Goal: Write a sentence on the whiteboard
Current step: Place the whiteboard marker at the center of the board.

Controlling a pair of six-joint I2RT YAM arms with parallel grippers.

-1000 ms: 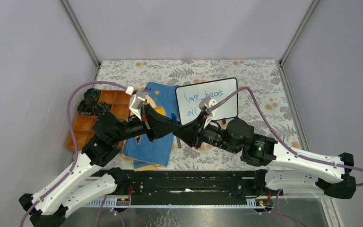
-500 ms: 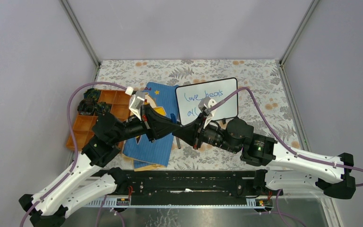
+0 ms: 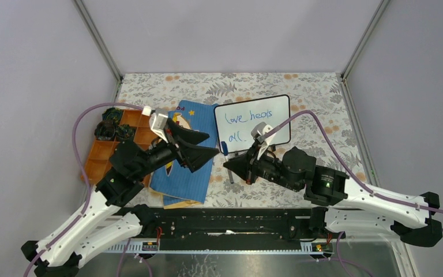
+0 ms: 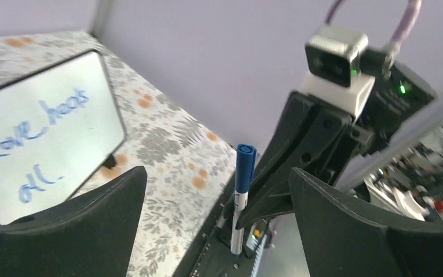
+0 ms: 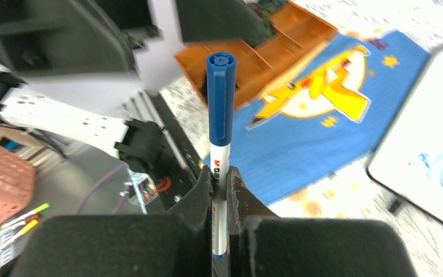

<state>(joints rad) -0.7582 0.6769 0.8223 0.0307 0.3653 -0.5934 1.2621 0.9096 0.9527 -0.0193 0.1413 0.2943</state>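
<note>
Right pincer (image 5: 220, 179) pinches a capped blue marker (image 5: 220, 104), held upright. Left pincer (image 3: 212, 143) is spread wide at its 10 o'clock, not touching it. Whiteboard (image 3: 248, 104) lies on the table (image 3: 311, 98) at the right pincer's 1 o'clock and bears the sentence (image 3: 248, 118) "love heals all."

One floral tabletop (image 3: 317, 109) carries one whiteboard (image 3: 278, 131) bearing one sentence (image 3: 248, 118) of three words in two lines. To its left lie one blue cloth (image 3: 189, 183) and one orange tray (image 3: 101, 153), whose dark contents are too small to count. There is one blue-capped marker (image 5: 220, 115). Two robot arms stand at the near edge, the left arm (image 3: 92, 213) and the right arm (image 3: 375, 199), with one left end effector (image 3: 212, 144) and one right end effector (image 3: 229, 164).
</note>
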